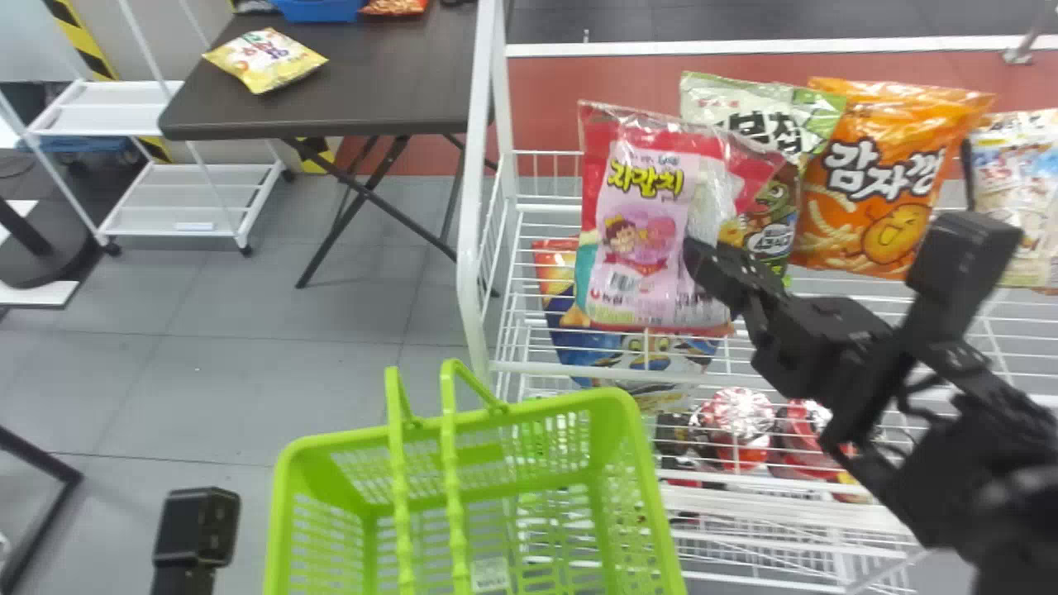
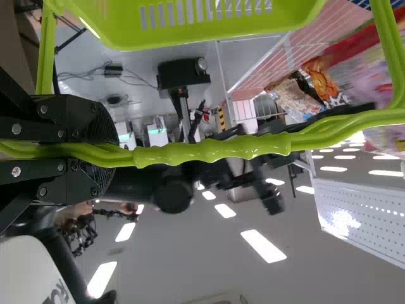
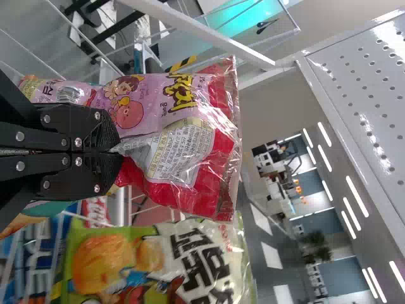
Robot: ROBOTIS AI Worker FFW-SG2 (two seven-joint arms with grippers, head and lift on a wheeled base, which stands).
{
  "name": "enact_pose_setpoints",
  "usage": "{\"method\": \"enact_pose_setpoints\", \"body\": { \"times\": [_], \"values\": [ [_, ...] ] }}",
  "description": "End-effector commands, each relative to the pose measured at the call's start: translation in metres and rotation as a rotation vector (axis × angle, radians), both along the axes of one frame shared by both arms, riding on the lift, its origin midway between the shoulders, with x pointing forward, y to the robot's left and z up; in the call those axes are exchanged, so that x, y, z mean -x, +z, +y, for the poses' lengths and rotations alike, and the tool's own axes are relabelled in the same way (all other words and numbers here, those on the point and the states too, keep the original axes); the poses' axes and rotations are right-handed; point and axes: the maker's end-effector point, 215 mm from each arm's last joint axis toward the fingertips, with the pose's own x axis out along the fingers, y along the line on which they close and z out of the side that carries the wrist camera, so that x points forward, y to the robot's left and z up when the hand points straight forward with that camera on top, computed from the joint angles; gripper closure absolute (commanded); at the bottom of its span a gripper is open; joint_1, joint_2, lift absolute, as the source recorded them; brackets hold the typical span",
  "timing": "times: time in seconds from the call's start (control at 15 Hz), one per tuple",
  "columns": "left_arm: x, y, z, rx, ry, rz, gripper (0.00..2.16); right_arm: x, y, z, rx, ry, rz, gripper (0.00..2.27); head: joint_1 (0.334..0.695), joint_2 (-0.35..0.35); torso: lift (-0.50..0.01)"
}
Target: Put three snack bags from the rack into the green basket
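Observation:
The right gripper (image 1: 701, 254) is shut on the side of a pink snack bag (image 1: 640, 227), which hangs upright at the front left of the white rack (image 1: 467, 248). In the right wrist view, the gripper (image 3: 117, 152) pinches a fold of the pink bag (image 3: 168, 101). A black part of the left gripper (image 1: 197, 525) stands left of the green basket (image 1: 289, 496), at the bottom of the head view. In the left wrist view, the left gripper (image 2: 101, 155) is shut around the basket's green handle (image 2: 209, 150).
An orange bag (image 1: 884, 186), a green and white bag (image 1: 756, 124) and a pale bag (image 1: 1021, 182) stand on the rack to the right. A blue bag (image 1: 579, 343) lies behind and below the pink one. A dark table (image 1: 388, 91) holds a yellow bag (image 1: 269, 59).

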Motion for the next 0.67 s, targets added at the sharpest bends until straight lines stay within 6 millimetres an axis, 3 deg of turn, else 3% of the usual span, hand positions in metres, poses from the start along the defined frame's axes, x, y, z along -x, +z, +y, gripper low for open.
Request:
{"method": "enact_pose_setpoints", "body": {
  "times": [0.0, 0.27, 0.4, 0.53, 0.6],
  "values": [
    [-0.005, -0.002, 0.0, 0.003, 0.002, 0.001, 2.15, 0.047, 0.009, -0.008, -0.042, 0.026, 0.067, 2.25, 0.695, 0.016, 0.0],
    [-0.003, -0.009, -0.004, 0.028, 0.007, 0.035, 2.15, 0.116, 0.001, 0.027, -0.124, 0.205, 0.262, 2.25, 0.695, 0.017, 0.0],
    [-0.003, -0.008, -0.007, 0.032, -0.001, 0.032, 2.15, 0.151, -0.012, 0.051, -0.154, 0.305, 0.375, 2.25, 0.695, 0.05, 0.0],
    [-0.003, -0.007, -0.008, 0.035, -0.004, 0.029, 2.15, 0.171, -0.023, 0.079, -0.173, 0.377, 0.44, 2.25, 0.695, 0.113, 0.0],
    [-0.003, -0.005, -0.009, 0.037, -0.005, 0.024, 2.15, 0.182, -0.039, 0.095, -0.16, 0.418, 0.498, 2.08, 0.695, 0.144, 0.0]
  ]
}}
